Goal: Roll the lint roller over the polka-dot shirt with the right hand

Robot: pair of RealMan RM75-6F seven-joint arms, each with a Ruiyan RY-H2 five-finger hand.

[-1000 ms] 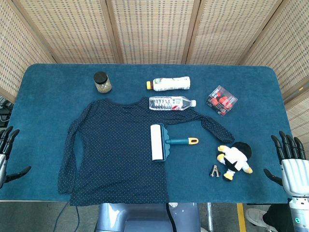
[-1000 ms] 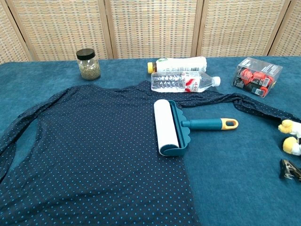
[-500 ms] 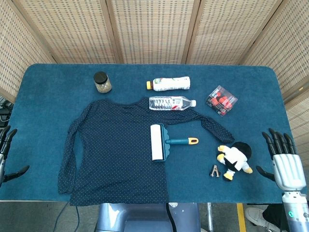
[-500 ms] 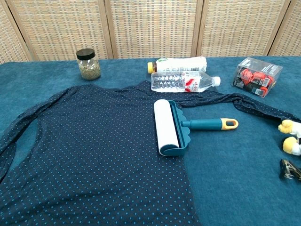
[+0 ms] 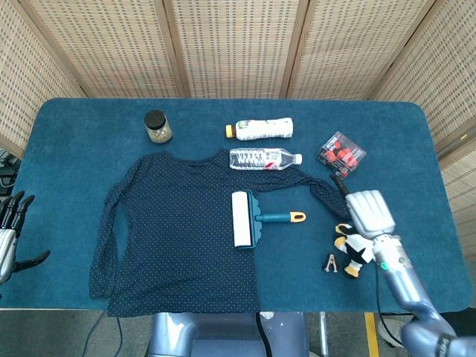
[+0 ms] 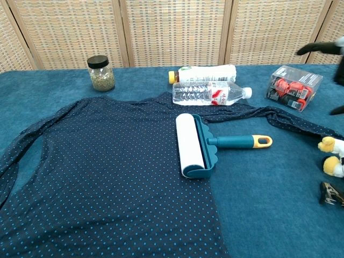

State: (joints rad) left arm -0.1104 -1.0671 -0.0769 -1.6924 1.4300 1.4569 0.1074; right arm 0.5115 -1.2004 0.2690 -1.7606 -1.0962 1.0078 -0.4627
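The navy polka-dot shirt [image 5: 175, 230] [image 6: 107, 172] lies spread flat on the blue table. The lint roller [image 5: 249, 219] [image 6: 192, 145] rests on the shirt's right edge, its white roll on the fabric and its teal handle with a yellow tip pointing right. My right hand [image 5: 368, 212] hovers to the right of the handle tip, above the plush toy, fingers apart and holding nothing. In the chest view only its dark fingertips [image 6: 317, 48] show at the top right. My left hand [image 5: 10, 232] stays at the table's left edge, fingers spread and empty.
A jar [image 5: 158, 126] [image 6: 100, 73], a white bottle [image 5: 260, 129] [image 6: 207, 72] and a water bottle [image 5: 264, 158] [image 6: 209, 93] lie behind the shirt. A red package [image 5: 341, 154] [image 6: 293, 87], a plush toy [image 5: 355, 249] [image 6: 330, 156] and a clip [image 5: 330, 263] [image 6: 331, 194] sit at the right.
My right hand has swung from the table's right edge inward and forward to above the plush toy. The roller, shirt and left hand have stayed put.
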